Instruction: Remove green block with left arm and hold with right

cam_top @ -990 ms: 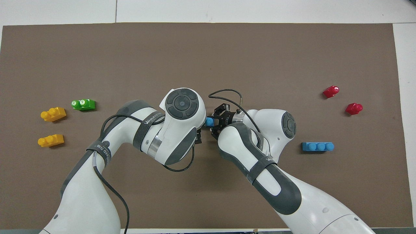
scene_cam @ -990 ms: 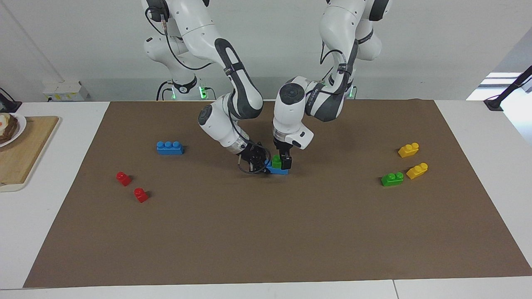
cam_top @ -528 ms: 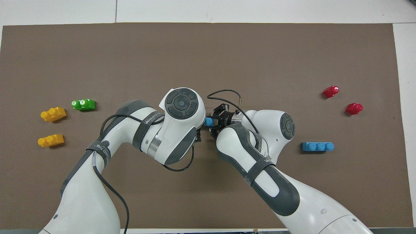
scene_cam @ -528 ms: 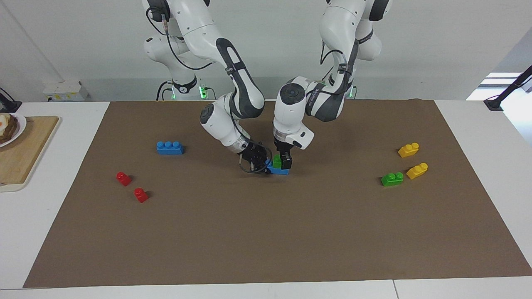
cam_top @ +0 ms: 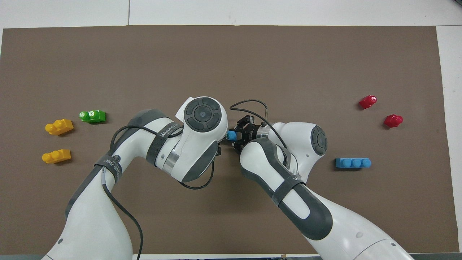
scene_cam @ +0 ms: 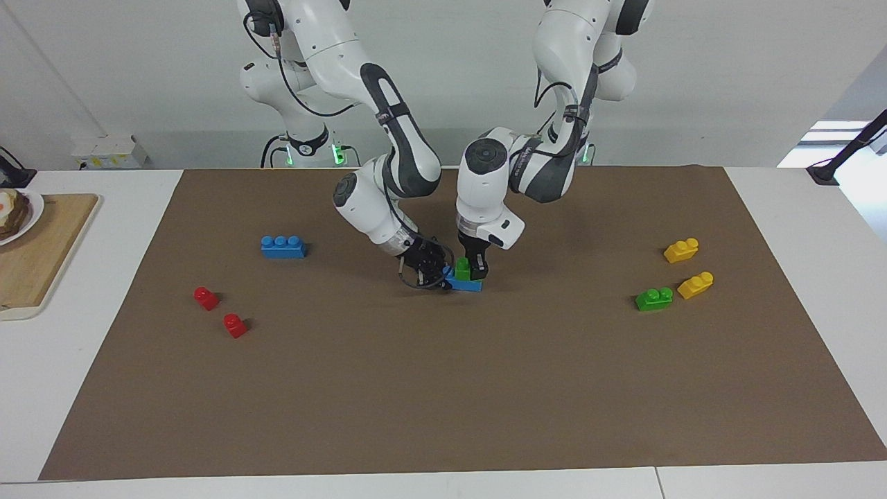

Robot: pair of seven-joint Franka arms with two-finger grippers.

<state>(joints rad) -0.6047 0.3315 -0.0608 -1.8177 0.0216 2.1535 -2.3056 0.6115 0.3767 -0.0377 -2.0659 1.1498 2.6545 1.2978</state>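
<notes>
Green block (scene_cam: 462, 268) sits on top of a blue block (scene_cam: 463, 283) in the middle of the mat (scene_cam: 443, 388). My left gripper (scene_cam: 475, 267) comes straight down and is closing on the green block. My right gripper (scene_cam: 428, 267) clamps the blue block's end from the side. I judge the pull is next: I must lift straight up while my right holds tight. Green studs point up. I cannot tell its long way.
</notes>
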